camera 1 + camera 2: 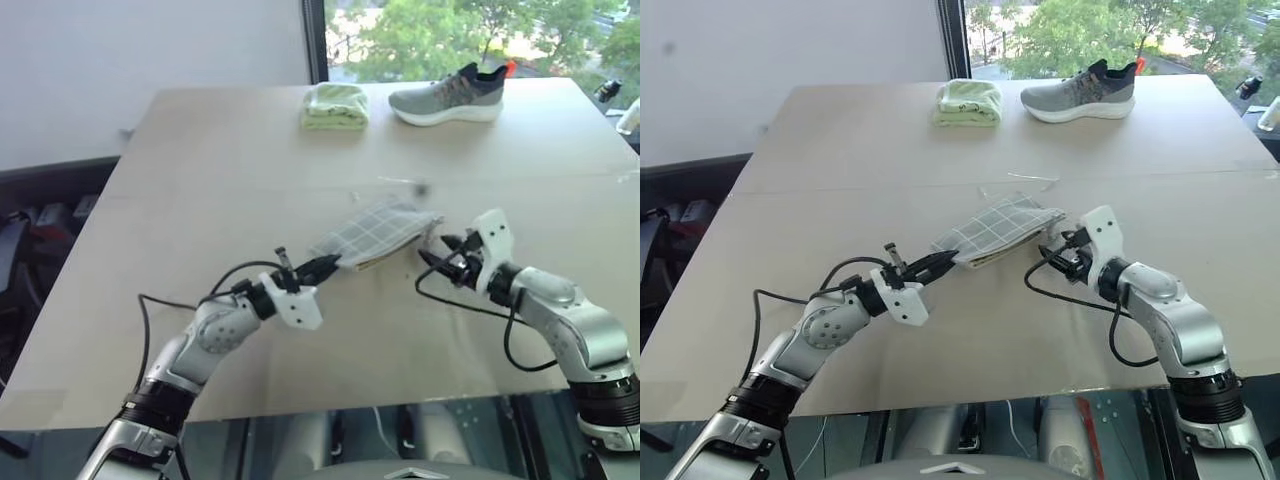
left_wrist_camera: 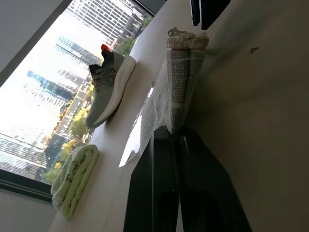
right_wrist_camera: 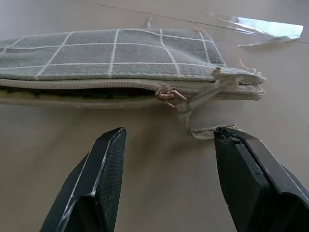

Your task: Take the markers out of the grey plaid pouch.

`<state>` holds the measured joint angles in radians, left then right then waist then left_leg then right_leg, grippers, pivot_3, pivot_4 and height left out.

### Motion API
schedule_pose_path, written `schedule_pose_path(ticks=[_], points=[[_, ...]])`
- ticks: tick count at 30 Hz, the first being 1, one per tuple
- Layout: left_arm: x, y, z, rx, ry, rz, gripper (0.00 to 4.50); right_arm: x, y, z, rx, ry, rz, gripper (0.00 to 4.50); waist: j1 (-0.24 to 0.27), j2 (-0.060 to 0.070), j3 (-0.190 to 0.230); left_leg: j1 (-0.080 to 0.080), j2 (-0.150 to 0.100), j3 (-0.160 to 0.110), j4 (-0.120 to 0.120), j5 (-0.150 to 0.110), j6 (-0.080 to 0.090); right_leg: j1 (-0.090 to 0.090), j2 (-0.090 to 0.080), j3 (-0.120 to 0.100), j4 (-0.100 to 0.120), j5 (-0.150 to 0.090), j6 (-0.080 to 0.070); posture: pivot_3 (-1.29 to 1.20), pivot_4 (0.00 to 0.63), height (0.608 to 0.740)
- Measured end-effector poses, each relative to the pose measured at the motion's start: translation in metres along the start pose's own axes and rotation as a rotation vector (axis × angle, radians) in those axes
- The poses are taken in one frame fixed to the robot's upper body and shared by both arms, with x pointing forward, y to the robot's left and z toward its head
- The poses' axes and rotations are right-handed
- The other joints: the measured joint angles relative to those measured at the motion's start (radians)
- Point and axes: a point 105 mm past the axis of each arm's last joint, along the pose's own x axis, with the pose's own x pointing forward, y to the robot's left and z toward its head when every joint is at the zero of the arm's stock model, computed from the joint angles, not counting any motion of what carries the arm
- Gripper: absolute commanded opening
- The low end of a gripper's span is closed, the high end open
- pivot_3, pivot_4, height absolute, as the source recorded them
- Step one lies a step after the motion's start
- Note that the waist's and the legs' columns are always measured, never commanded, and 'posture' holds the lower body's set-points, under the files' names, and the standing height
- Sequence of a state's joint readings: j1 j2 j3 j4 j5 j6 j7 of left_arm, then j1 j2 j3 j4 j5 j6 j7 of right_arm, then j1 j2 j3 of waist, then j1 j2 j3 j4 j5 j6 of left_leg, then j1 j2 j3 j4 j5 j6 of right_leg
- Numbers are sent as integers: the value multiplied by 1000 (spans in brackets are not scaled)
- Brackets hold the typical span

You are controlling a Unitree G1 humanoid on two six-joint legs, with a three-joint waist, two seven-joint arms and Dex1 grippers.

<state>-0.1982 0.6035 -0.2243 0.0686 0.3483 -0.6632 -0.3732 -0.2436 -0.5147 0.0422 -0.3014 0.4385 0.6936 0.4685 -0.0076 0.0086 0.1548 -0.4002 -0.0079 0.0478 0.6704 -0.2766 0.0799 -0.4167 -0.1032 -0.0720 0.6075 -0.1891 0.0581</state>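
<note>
The left claw [image 1: 325,266] is clamped together on the near-left corner of the pouch [image 1: 378,232] — the left wrist view shows its black fingers [image 2: 166,159] pinched on the fabric edge. The right claw [image 3: 166,145] stands with its fingers well apart just in front of the pouch's other end, level with the zipper pull [image 3: 166,94] and the pale cord [image 3: 203,128] that trails from it; one finger lies close beside the cord, though contact cannot be told, and nothing is held between them.

No writing or brand can be read on anything here.

The pouch lies flat on a wide, pale tan bench [image 1: 220,170], roughly midway between the two arms. Its zipper is partly undone along the side facing the right claw, showing a dark slit — what is inside cannot be made out. Just beyond the pouch lies a scrap of clear plastic film [image 3: 263,26]. At the far edge of the bench sit a folded pale green cloth [image 1: 335,106] and, beside it, a grey shoe [image 1: 447,97] with a white sole. Behind them a window looks onto green trees; the left wrist view also catches tall city buildings outside. A plain white wall runs along the far left of the room.
</note>
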Motion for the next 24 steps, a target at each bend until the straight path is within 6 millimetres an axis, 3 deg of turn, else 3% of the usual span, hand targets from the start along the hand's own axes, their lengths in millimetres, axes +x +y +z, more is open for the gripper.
schedule_pose_path(ticks=[5,12,15,19,20,24], points=[[0,2,2,-2,0,7,0,14,9,-4,10,0,6,2998,0,-1,1,0,0,0,0,2,-3,0,0,0,0,0,0,0,150,740],[0,6,6,-9,-3,23,0,31,-11,-7,-1,-4,-107,2998,4,-2,1,-1,-1,1,1,3,-5,0,0,0,0,0,0,0,150,740],[0,6,6,-12,-1,23,0,33,-15,-7,17,-27,-124,2212,5,-2,1,-1,-1,1,1,3,-5,0,0,0,0,0,0,0,150,740],[-2,3,5,-22,8,19,0,32,-15,-3,14,-58,-120,287,3,-2,1,0,-1,1,1,3,-5,0,0,0,0,0,0,0,150,740],[-3,3,5,-23,11,19,0,33,-15,-3,13,-62,-117,79,3,-2,1,0,-1,1,1,3,-5,0,0,0,0,0,0,0,150,740],[-4,2,4,-27,18,21,0,33,-14,-2,11,-66,-109,79,2,-2,1,0,-1,1,1,3,-5,0,1,0,1,0,0,0,150,740]])
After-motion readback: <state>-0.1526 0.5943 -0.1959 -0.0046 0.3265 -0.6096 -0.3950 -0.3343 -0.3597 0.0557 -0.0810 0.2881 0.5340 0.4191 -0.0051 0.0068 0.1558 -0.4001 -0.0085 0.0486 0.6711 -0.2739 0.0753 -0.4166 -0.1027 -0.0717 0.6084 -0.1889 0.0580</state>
